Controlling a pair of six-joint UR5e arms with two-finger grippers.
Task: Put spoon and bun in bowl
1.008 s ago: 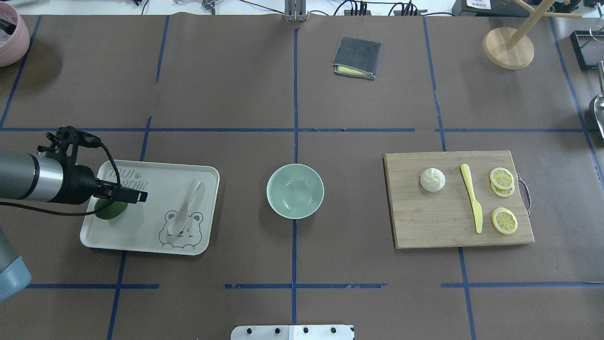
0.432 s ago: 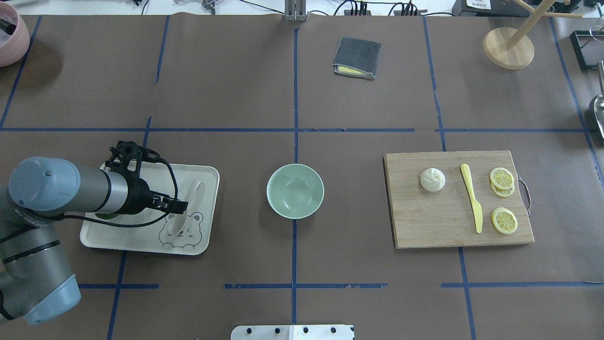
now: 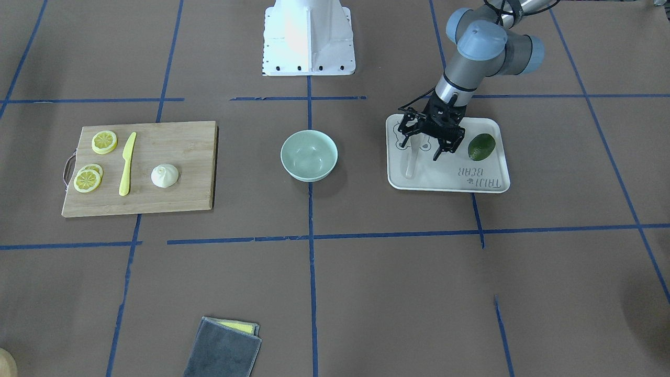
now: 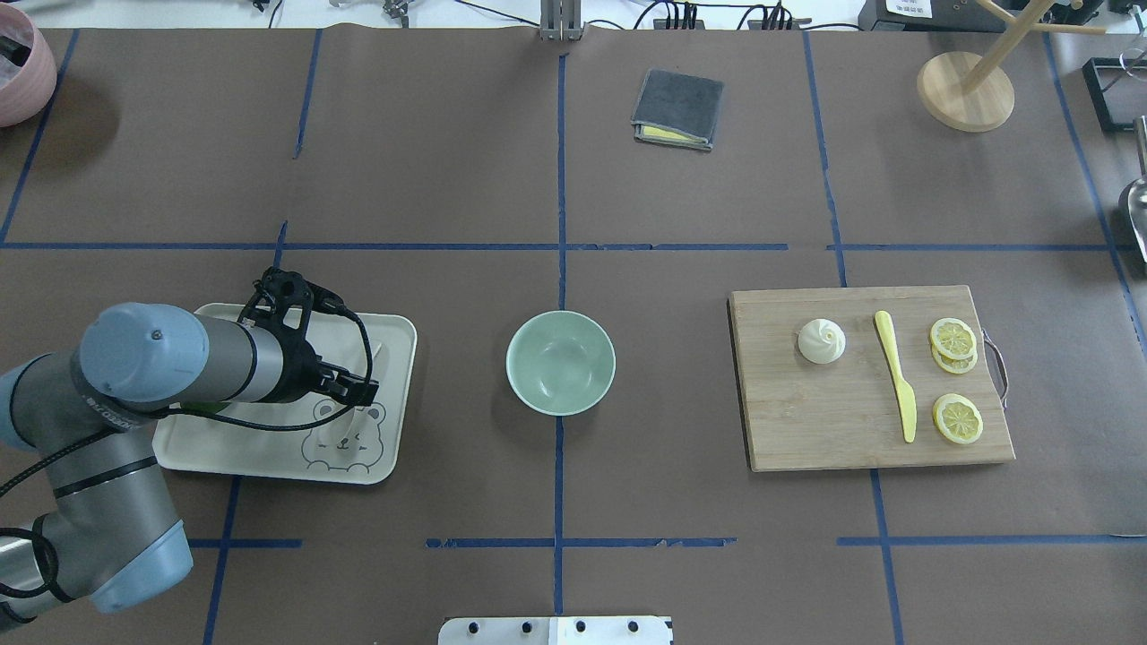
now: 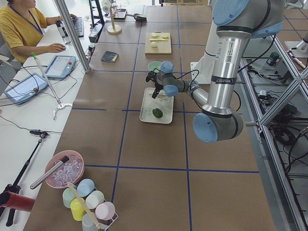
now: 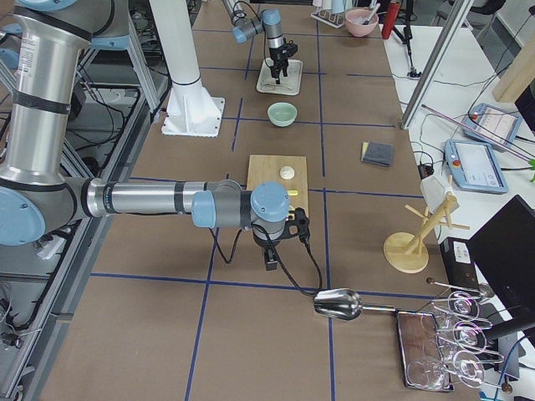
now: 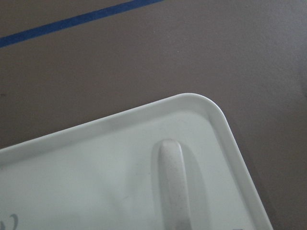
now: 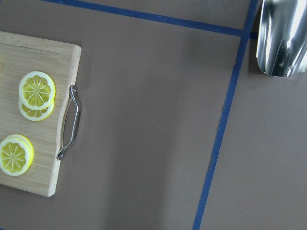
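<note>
The off-white spoon (image 3: pixel 410 163) lies on the bear tray (image 3: pixel 445 179), handle toward the tray's far edge; its handle shows in the left wrist view (image 7: pixel 175 187). My left gripper (image 3: pixel 420 151) is open and hovers over the spoon (image 4: pixel 371 355), one finger on each side, not holding it. The mint-green bowl (image 4: pixel 561 362) stands empty at the table's middle. The cream bun (image 4: pixel 822 341) sits on the wooden cutting board (image 4: pixel 806 421). My right gripper (image 6: pixel 272 257) shows only in the exterior right view, beyond the board's end; I cannot tell whether it is open or shut.
A green avocado (image 3: pixel 481 147) lies on the tray beside my left gripper. A yellow knife (image 4: pixel 896 374) and lemon slices (image 4: pixel 952 339) share the board. A grey cloth (image 4: pixel 678 108), a wooden stand (image 4: pixel 965 90) and a metal scoop (image 8: pixel 282 38) are farther off.
My left arm has swung to the right across the tray, from above the avocado to above the spoon. Bowl, bun and spoon have not moved.
</note>
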